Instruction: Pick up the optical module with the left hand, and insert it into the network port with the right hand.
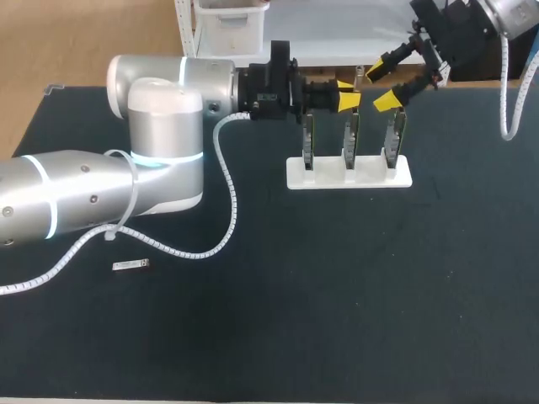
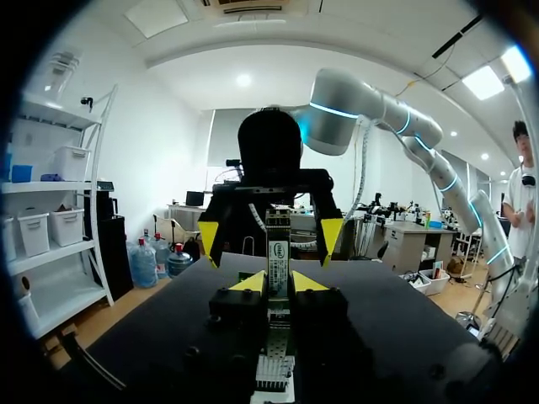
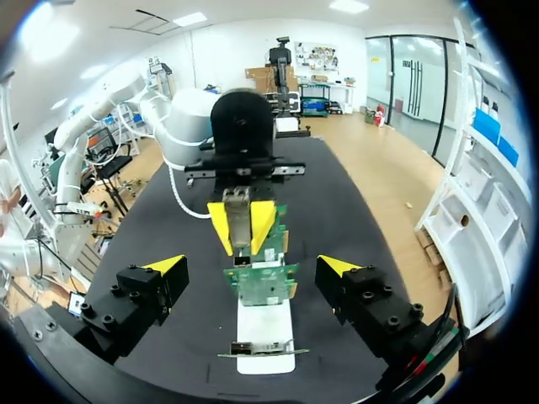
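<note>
My left gripper (image 1: 347, 94) hovers over the row of network cards (image 1: 349, 139) and is shut on a slim silver optical module (image 2: 278, 248), held upright. The module (image 3: 237, 220) shows between its yellow tips in the right wrist view. My right gripper (image 1: 381, 86) comes in from the far right and faces it, open. Its yellow fingertips (image 2: 208, 240) stand wide on either side of the module without touching. From the right wrist, the right gripper (image 3: 253, 268) has the module just ahead of it, above a green card (image 3: 263, 282).
Three green network cards stand upright in a white stand (image 1: 404, 178) at the back middle of the black table. A second small silver module (image 1: 132, 265) lies flat at the front left, under my left arm's white cable (image 1: 226, 168).
</note>
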